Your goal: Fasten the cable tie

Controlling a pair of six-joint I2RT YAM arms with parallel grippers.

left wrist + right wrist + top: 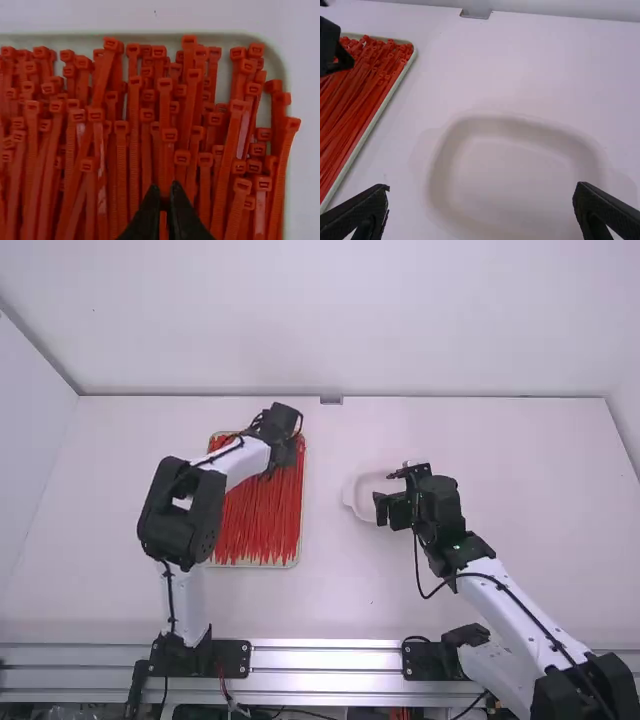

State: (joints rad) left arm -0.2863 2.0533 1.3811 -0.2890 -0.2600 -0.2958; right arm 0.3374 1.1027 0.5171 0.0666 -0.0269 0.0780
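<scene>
Count from here: two arms, one tray [60,37], one white dish [520,165]. The orange cable ties [135,130] are too many to count, dozens at least, and all of them are in the tray.

The tray sits left of centre on the white table [500,460], with the dish to its right and apart from it.

Tie orientation: long axes run near-far and fan out slightly toward the near end. The square heads are all bunched at the far end, against the far rim. The tails point toward the arm bases. A few ties lie skewed across their neighbours, mostly on the right side of the pile.

The left gripper [163,190] is down on the pile near the far end of the tray, about mid-width. Its fingers are nearly together with only a slit between them, and I see one orange strap [162,225] in that slit. It reads as pinched on that strap. The heads lie just beyond the fingertips, and the ties spread out to both sides.

The right gripper [481,187] is above the dish with its fingers spread wide and nothing between them. The tray and ties are off to its left, not touching it.
</scene>
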